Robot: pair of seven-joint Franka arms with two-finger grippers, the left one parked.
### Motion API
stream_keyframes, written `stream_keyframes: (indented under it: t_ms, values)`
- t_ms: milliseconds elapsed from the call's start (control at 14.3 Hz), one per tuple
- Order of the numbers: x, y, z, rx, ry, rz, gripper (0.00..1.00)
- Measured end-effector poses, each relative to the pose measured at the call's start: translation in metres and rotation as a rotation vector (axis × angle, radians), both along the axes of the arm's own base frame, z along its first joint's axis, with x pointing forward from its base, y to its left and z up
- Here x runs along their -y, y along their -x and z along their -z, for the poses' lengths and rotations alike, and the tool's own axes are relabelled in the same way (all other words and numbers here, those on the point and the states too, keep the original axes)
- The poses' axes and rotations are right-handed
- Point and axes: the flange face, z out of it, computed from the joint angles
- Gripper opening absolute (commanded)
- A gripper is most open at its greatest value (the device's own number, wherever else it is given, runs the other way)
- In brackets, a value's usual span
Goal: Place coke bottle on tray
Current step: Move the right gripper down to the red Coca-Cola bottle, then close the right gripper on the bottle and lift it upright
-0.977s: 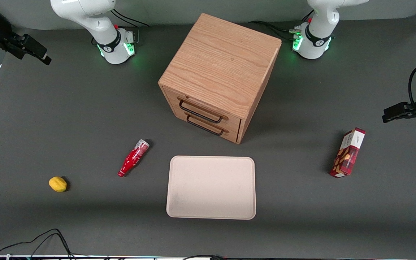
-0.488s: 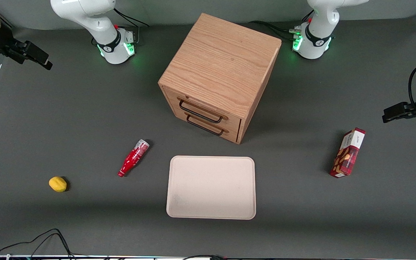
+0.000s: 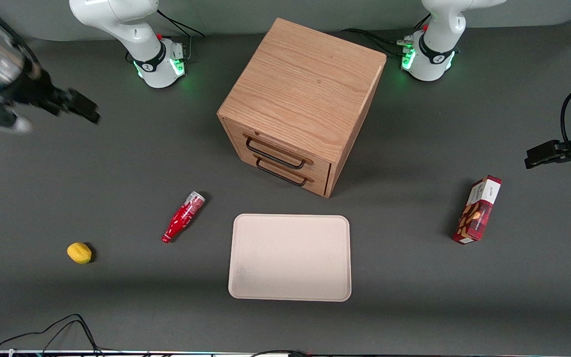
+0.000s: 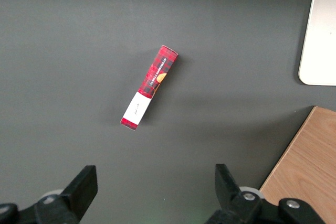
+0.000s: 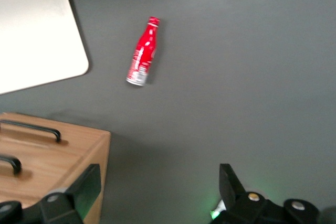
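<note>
Red coke bottle (image 3: pixel 182 217) lies on its side on the grey table (image 3: pixel 117 163), just beside the cream tray (image 3: pixel 290 258), at about its ten o'clock; the right gripper (image 3: pixel 85 110) hangs well apart above the table, fingers spread wide in the wrist view, holding nothing

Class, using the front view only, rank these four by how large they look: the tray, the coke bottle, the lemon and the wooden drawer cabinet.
Largest to smallest:
1. wooden drawer cabinet
2. tray
3. coke bottle
4. lemon

The claw hangs above the table toward the working arm's end, touching none of them.
</note>
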Motion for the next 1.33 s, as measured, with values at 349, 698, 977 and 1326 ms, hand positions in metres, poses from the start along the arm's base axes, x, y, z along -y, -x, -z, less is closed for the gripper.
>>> stream_keyframes:
  t_ms: [349, 698, 977, 1326]
  values:
    - [-0.025, -0.088, 0.196, -0.152, 0.023, 0.128, 1.0]
    - [-0.037, -0.112, 0.367, -0.155, 0.044, 0.232, 1.0]
    - [-0.037, -0.101, 0.418, -0.124, 0.044, 0.256, 0.35]
    - [-0.046, -0.09, 0.435, -0.108, 0.037, 0.278, 0.0]
